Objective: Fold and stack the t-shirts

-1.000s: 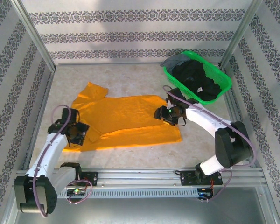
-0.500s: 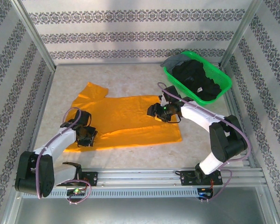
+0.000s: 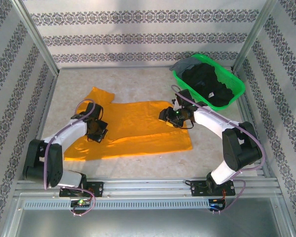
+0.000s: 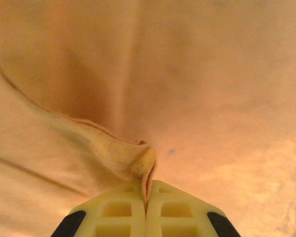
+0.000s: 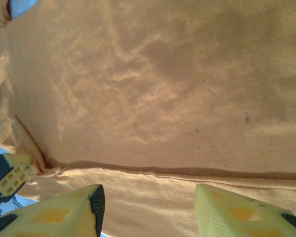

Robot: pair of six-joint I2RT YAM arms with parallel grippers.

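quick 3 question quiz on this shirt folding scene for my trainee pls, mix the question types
1. True or false: the left fingers are shut on a fold of the orange t-shirt.
2. Where do the dark shirts lie? A) in the green basket B) on top of the orange t-shirt C) beside the left arm's base
3. Fill in: the right fingers stand ___ above the orange cloth.

Key: 1 true; 2 A; 3 open
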